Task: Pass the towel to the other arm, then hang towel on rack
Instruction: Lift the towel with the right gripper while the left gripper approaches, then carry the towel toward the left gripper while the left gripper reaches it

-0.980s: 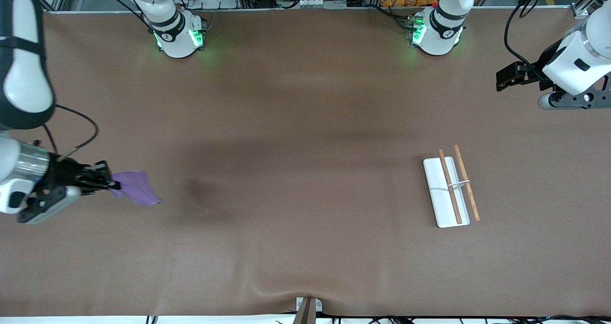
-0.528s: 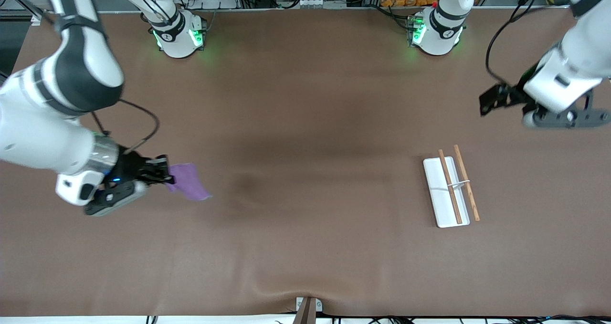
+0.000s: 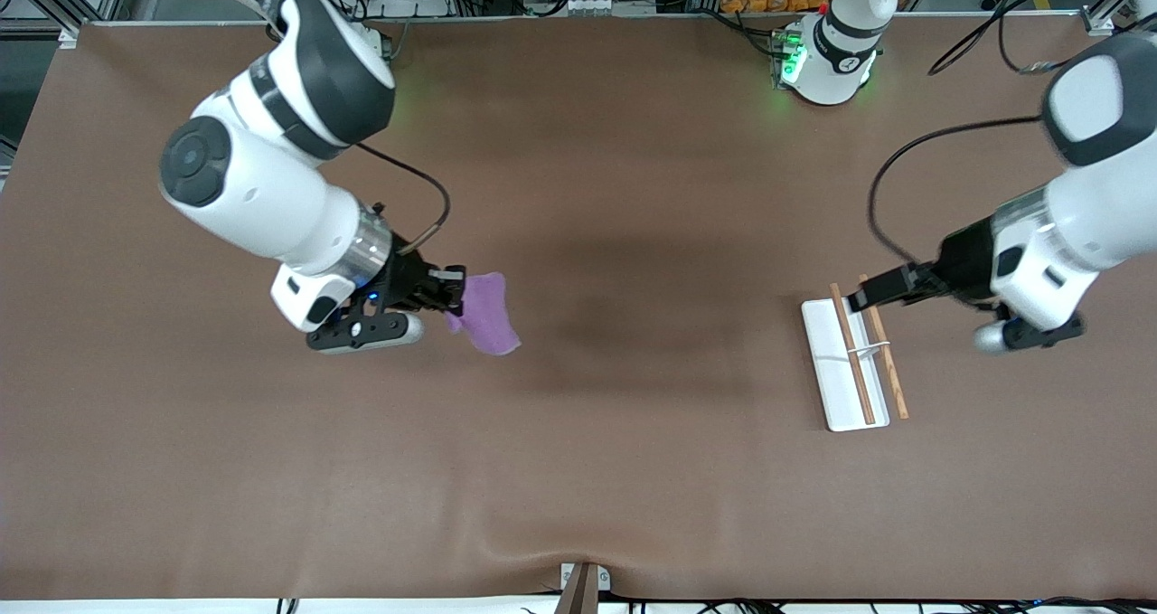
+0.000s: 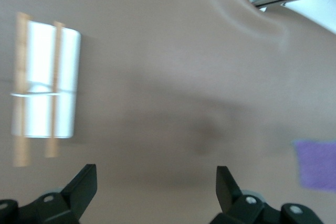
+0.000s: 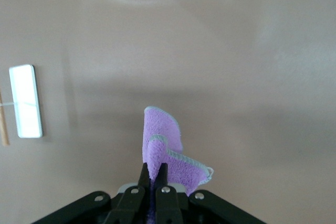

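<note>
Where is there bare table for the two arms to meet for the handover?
The brown tabletop lies bare between the small purple microfibre towel, clamped in the right gripper, and the white-based wooden-rod rack. Crowded only at the rack, where the open left gripper hovers.

Front view looks down from high across the table (image 3: 633,469) — both wrist views, closer, share its brown surface.
</note>
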{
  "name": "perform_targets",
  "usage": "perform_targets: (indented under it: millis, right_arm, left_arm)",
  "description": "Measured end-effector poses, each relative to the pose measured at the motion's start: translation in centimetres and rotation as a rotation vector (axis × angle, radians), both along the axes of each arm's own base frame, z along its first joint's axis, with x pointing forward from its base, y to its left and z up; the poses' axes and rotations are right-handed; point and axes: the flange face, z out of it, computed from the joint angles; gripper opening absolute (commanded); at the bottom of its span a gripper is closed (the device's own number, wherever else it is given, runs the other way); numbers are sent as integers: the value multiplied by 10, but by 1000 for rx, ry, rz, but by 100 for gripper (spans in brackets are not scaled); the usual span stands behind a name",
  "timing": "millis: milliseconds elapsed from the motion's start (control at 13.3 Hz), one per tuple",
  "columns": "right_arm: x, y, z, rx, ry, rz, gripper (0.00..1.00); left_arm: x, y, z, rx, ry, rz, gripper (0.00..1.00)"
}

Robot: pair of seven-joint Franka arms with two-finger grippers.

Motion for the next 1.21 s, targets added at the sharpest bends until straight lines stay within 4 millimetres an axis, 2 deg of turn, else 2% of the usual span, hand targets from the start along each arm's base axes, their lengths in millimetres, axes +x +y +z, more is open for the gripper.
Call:
perform_targets:
  millis: [226,377,452,528,603,829,980,1206]
  right_arm:
    - [-10,29,17,34,-7,-87,0]
    - [-20,50,21,54,-6,-128,0]
    - [-25,60,23,63,-7,-140,0]
    - [-30,71,24,74,-9,-153,0]
    - [-36,82,26,88,-9,-172,0]
    - [-50,110,28,122,-10,-216,0]
    - [-54,121,27,143,-21,-225,0]
    - [-52,129,23,168,-42,-236,0]
  left_arm:
    - [11,-90,-61,-40,89,210,100]
    - [11,-155,-105,-71,134,348,100]
    - [8,-184,-123,-84,153,398,100]
    - [5,-203,-137,-87,173,420,100]
    - [3,-214,-147,-87,192,435,100]
    - [7,-212,-153,-151,300,565,100]
    - [7,-213,-151,-174,345,628,100]
    - [9,-212,-145,-178,413,737,100]
